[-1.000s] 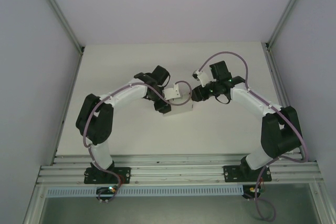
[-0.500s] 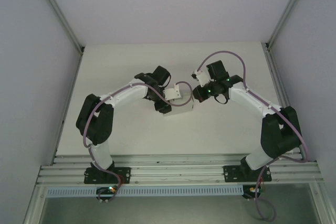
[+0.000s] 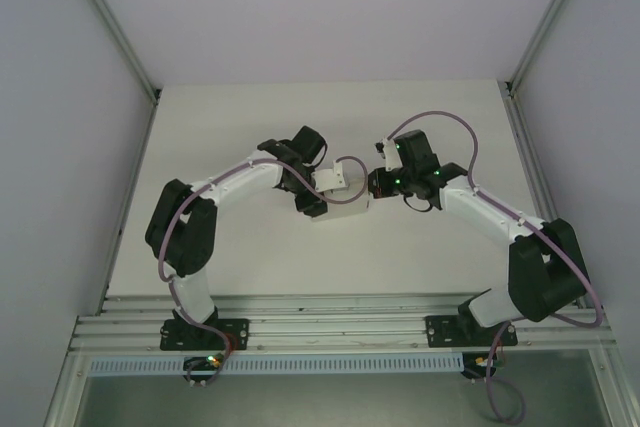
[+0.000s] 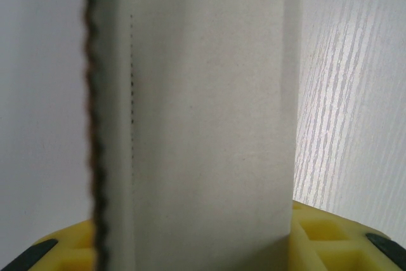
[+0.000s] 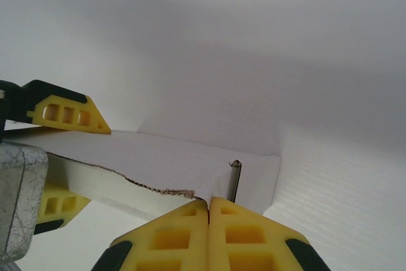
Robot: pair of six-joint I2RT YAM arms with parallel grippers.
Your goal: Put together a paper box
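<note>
The paper box [image 3: 342,210] lay near the middle of the surface [image 3: 230,257], between the two arms. The left gripper [image 4: 196,251] was clamped across one end of the box, a yellow pad on each side. The right gripper [image 5: 208,220] was closed, its pads pressed together on a thin edge at the box's other end (as far as its wrist view showed). Such light, thin card would likely crease or tear under a hard pinch, so flat panels near the folds looked the safest hold.

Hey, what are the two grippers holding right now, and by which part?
Left gripper clamps one end of the paper box; right gripper, shut, seemingly pinches the opposite end's edge.
</note>
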